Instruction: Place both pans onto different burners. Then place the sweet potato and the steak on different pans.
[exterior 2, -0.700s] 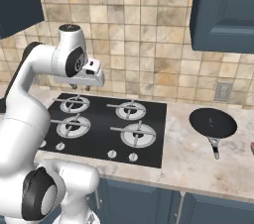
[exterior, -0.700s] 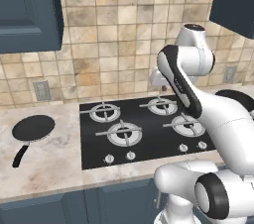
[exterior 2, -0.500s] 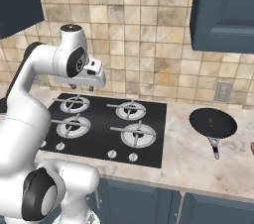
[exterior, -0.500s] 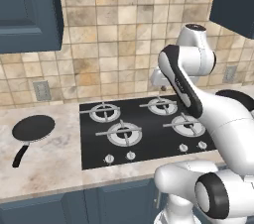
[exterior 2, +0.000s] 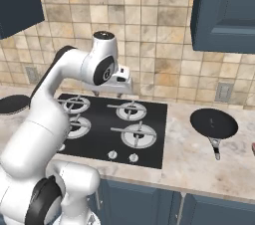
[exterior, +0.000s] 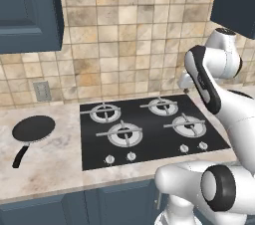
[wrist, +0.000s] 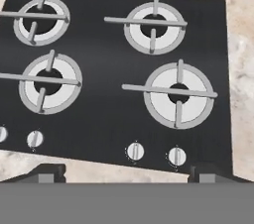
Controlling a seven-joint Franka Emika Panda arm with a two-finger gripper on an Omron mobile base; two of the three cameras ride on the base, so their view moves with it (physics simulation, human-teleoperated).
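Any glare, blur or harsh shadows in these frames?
Left base view: flat even light, no glare on the cooktop. Right base view: same, right pan sharp with only a faint shadow. Hand view: burners slightly soft, no reflections.

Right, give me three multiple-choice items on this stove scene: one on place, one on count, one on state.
1. Where do the two pans lie?
A. Both on burners
B. On the counter, one on each side of the cooktop
C. Stacked together

2. How many burners?
A. Two
B. Four
C. Six

3. The gripper is:
A. Open, holding nothing
B. Shut on a pan
C. Shut on a knob

Key: B, left pan and right pan flank the cooktop; B, four rings like this burner; A, the gripper has its tips wide apart over the stove.
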